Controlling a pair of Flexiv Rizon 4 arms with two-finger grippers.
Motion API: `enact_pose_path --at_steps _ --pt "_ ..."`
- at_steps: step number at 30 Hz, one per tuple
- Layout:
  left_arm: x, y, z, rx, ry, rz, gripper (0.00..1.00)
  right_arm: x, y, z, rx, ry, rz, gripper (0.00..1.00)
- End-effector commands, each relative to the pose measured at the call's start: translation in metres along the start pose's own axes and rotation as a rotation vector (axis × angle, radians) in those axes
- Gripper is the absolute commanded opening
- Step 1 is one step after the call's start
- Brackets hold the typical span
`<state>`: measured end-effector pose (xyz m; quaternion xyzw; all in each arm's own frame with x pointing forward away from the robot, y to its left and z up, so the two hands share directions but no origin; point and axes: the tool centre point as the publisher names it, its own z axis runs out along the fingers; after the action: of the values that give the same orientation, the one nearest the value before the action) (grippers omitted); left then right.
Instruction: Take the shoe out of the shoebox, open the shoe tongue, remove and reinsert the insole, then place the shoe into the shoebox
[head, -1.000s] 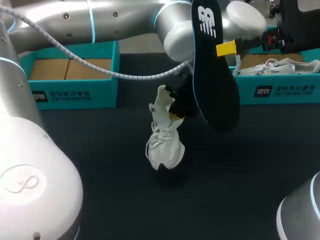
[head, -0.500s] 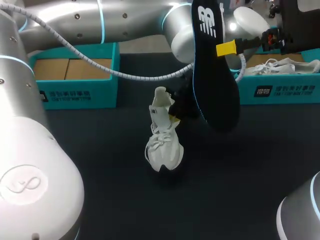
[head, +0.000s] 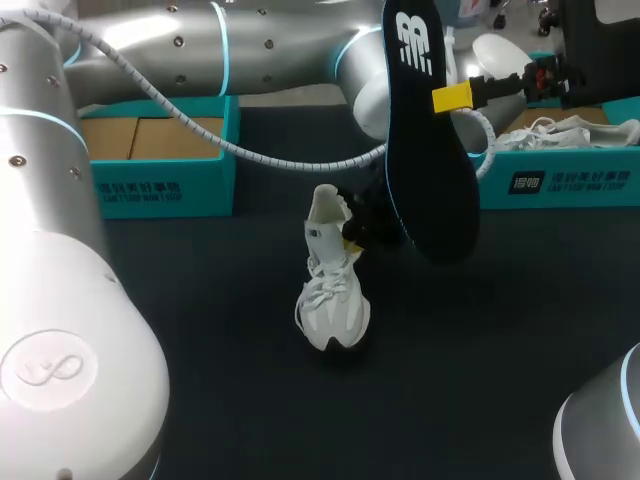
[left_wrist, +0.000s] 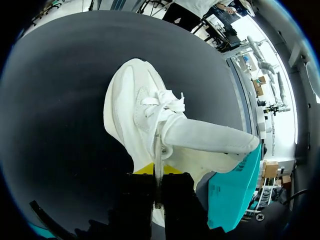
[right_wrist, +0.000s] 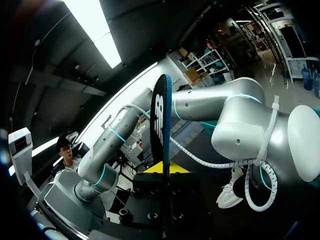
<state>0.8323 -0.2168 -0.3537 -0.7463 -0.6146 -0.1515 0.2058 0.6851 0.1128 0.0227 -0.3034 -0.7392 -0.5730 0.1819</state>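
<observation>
Grasps a white lace-up mesh shoe (left_wrist: 145, 115) in the left end effector (left_wrist: 157, 174) and a long black blue-edged insole (head: 425, 150) in the right end effector (right_wrist: 164, 172).
Pinches the shoe's side rim near the laces between both fingers, toe down toward the dark desk (head: 200, 330), tongue sticking up, well apart from the open teal cardboard shoebox (head: 160, 170) at the desk's far left. Clamps the insole upright by its edge, above and just beside the shoe.

Head view: insole (head: 430, 150) top end cut by the frame edge; its body hides most of the left gripper (head: 351, 233). Left wrist view: shoe (left_wrist: 145, 110) heel hidden behind that gripper.
</observation>
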Motion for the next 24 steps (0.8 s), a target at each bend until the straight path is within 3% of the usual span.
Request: enact_pose_path --at_steps 1,5,6,7,8,9,15,24 --pt "-0.003 0.002 -0.001 0.01 -0.022 -0.028 0.0 0.0 0.001 0.002 0.002 -0.002 0.002 0.0" --pt "-0.001 0.002 -0.006 0.011 -0.057 -0.051 0.0 0.0 0.001 0.002 0.002 -0.002 0.002 0.0" --pt "-0.001 0.002 -0.007 0.011 -0.068 -0.048 0.08 0.0 0.001 0.002 0.002 -0.002 0.002 0.0" --pt "0.0 0.002 -0.009 0.009 -0.071 -0.044 0.48 0.0 0.001 0.002 0.002 -0.002 0.002 0.0" --pt "0.001 0.002 -0.011 0.007 -0.074 -0.044 0.95 0.0 0.001 0.002 0.002 -0.002 0.002 0.0" --pt "0.002 0.002 -0.012 0.0 -0.088 -0.028 1.0 0.0 0.001 0.002 0.002 -0.002 0.002 0.0" --pt "0.011 0.001 -0.023 -0.02 -0.116 -0.013 1.0 0.0 0.001 0.002 0.002 -0.002 0.002 0.0" --pt "0.05 0.004 -0.042 -0.09 -0.232 -0.116 1.0 0.0 0.001 0.002 0.002 -0.002 0.002 0.0"
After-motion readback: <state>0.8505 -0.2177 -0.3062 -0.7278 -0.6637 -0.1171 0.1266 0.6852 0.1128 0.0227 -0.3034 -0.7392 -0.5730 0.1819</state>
